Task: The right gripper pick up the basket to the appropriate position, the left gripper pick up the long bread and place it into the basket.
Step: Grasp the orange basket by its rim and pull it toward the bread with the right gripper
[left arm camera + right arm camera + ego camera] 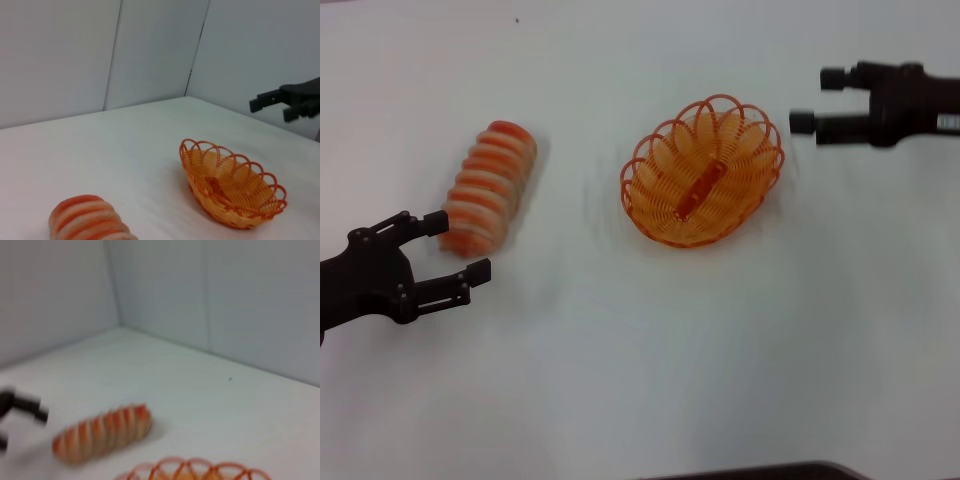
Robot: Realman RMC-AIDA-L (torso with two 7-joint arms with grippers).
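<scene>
The long bread (488,187), striped orange and cream, lies on the white table (640,380) at the left; it also shows in the left wrist view (87,220) and the right wrist view (102,433). My left gripper (456,247) stands open just at the bread's near end, with one finger beside the loaf. The orange wire basket (704,172) rests empty near the table's middle, seen too as the basket (231,185) and its rim (195,468). My right gripper (810,101) hangs open off the basket's far right side, apart from it.
Pale walls (100,55) meet in a corner behind the table. A dark edge (760,472) shows at the table's near side. A small dark speck (517,19) marks the far tabletop.
</scene>
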